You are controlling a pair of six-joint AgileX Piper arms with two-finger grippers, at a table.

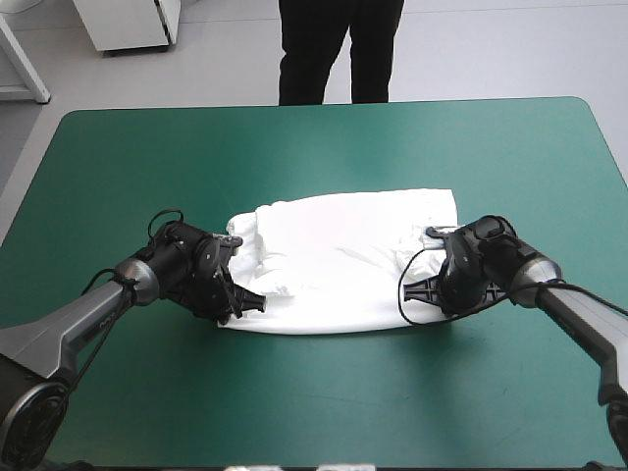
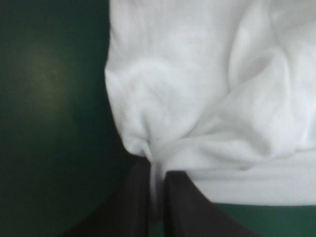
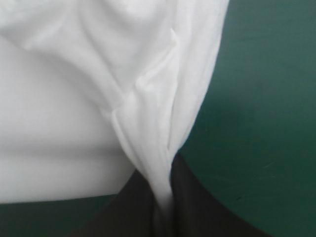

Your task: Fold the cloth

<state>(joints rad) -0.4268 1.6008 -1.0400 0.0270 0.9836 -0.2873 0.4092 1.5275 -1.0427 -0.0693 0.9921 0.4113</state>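
Now, left gripper (image 1: 255,302): you'll find it low on the table, black fingers (image 2: 185,203) pinched tight on the T-shirt's near left corner.
T-shirt (image 1: 343,260): you see it lying mid-table as a flattish white bundle, wrinkled toward its left end, spanning the gap between both grippers.
Right gripper (image 1: 407,290): clamped on a gathered fold at the shirt's right edge, with cloth running straight ahead of it.
Surroundings: you have bare teal-green cover (image 1: 294,137) ringing the shirt on every side.
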